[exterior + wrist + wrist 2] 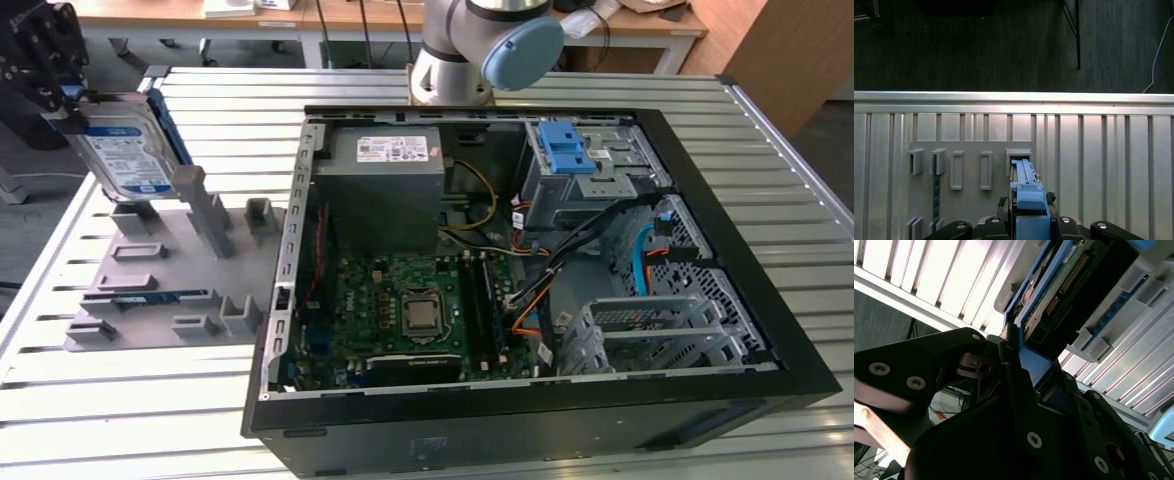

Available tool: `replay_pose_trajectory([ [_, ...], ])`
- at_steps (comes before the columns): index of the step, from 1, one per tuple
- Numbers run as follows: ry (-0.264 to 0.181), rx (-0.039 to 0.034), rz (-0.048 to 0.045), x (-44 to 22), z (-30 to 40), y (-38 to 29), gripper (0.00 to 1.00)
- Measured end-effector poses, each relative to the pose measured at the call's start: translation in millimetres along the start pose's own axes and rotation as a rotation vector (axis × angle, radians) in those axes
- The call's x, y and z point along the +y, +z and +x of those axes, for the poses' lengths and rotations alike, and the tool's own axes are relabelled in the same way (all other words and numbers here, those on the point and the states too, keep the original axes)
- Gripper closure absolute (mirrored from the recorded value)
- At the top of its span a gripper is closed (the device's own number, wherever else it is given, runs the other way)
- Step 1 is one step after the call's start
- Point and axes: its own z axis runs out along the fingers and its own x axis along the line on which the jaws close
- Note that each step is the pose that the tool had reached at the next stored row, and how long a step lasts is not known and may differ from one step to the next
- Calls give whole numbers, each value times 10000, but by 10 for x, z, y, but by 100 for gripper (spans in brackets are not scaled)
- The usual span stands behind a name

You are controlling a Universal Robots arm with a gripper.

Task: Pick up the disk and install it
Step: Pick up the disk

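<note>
Holding check: gripper [1020, 362] jaws pinch the blue carrier end of the disk [127, 150]. In the exterior view the disk hangs upright at upper left, its lower edge at a slot of the grey fixture [160, 290]; cannot tell if it is clear. Judgement: keep it vertical and draw straight up so the frame does not snag. Beyond, centre-right, sits the open computer case [534, 425], with the drive cage [587, 165] at upper right.

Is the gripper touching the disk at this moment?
Touching. In the second wrist view the gripper has its jaws clamped on the blue carrier frame of the disk, with no gap visible between them.
</note>
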Motion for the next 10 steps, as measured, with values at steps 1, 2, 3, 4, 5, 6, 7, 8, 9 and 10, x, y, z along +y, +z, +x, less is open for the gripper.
replay_pose_trajectory([
  [1, 0, 0, 0, 0, 0, -4, 64],
  [2, 0, 1, 0, 0, 0, -10, 64],
  [3, 0, 1, -1, 0, 0, -16, 64],
  [4, 0, 0, 0, 1, 0, -21, 64],
  [5, 0, 0, 1, 1, 0, -28, 64],
  [6, 0, 0, 1, 1, -1, -35, 64],
  [7, 0, 0, 1, 1, -1, -42, 64],
  [8, 0, 0, 1, 1, -1, -49, 64],
  [9, 0, 0, 1, 1, -1, -55, 64],
  [10, 0, -1, 2, 1, -1, -59, 64],
])
